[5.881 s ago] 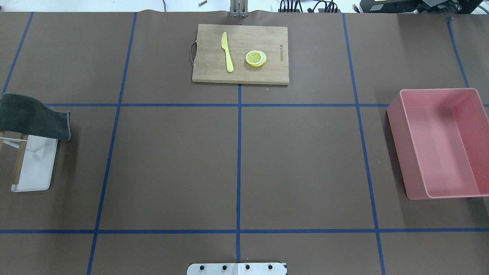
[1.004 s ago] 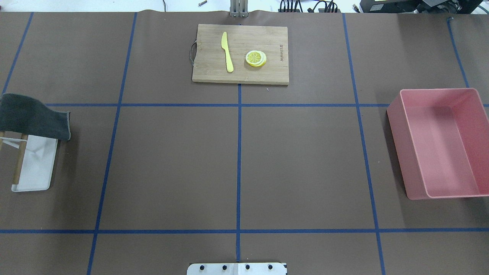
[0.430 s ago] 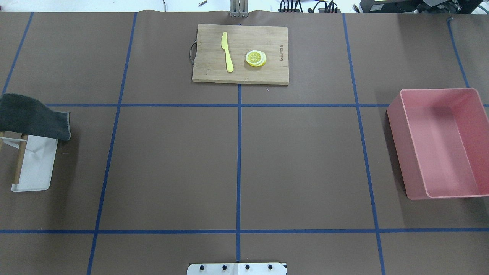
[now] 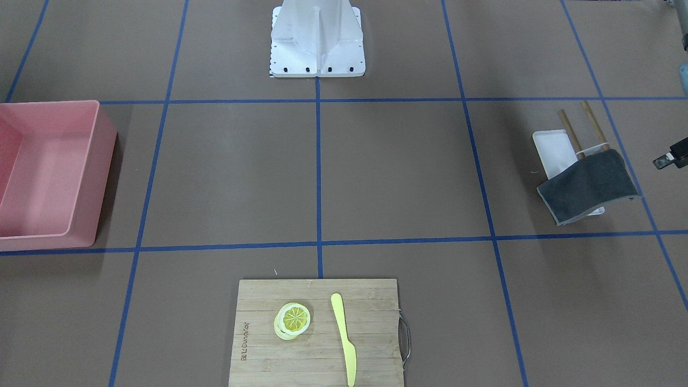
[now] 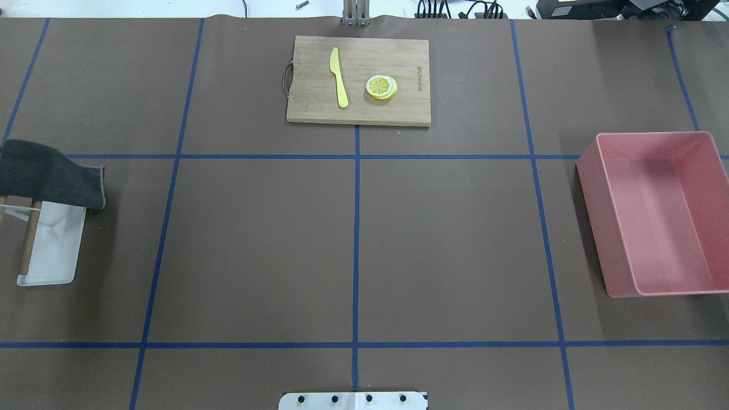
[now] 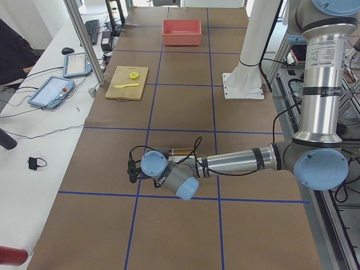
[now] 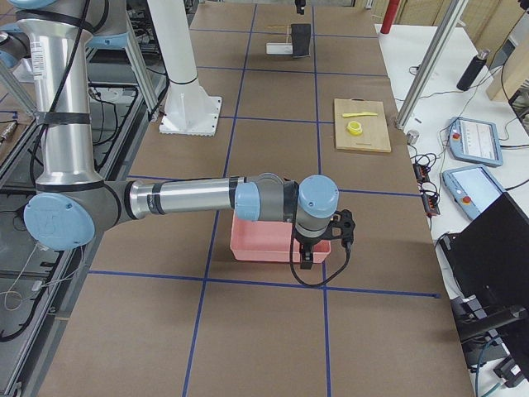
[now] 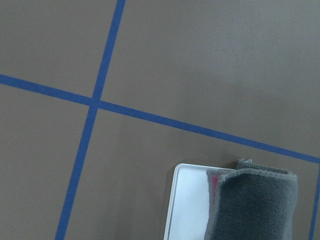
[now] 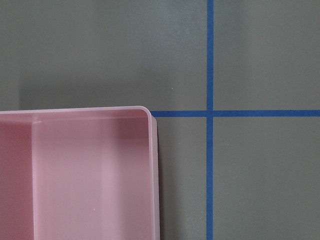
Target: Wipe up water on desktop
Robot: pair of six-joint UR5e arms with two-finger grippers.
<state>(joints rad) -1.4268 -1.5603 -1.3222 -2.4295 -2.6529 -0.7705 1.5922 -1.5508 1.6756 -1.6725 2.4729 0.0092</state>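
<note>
- Far left on the tabletop [image 5: 256, 250], a grey towel [image 5: 48, 176] hangs over a two-bar wooden rack [image 4: 570, 131] above a white tray [image 5: 54, 250]. We read it as the cloth for the wipe.
- Nearer arm is the left. The left gripper [image 6: 133, 169] hovers near the rack. The right gripper [image 7: 304, 252] sits over the pink bin [image 5: 598, 228] at the opposite end, well apart from the towel.
- Key relation: the left wrist view has the towel in its lower right corner, so it lies off to one side of the fingers, not under them. Its long axis appears to run across the two bars, roughly along the tabletop's length.
- Fingers: neither wrist view shows them and the side views are too small, so we cannot tell how far open either pair is. Still, they carry nothing.
- Water: we can't make out a wet patch anywhere on the brown surface, which fills every view, taped into blue rectangles.
- Also present: a cutting board [image 5: 313, 102] at far centre with a yellow knife [image 5: 339, 77] and lemon slices [image 5: 381, 87].
- Versus the earlier overhead frames, nothing differs. Towel, board and bin sit in the same spots, and no arm shows in that view then or now.
</note>
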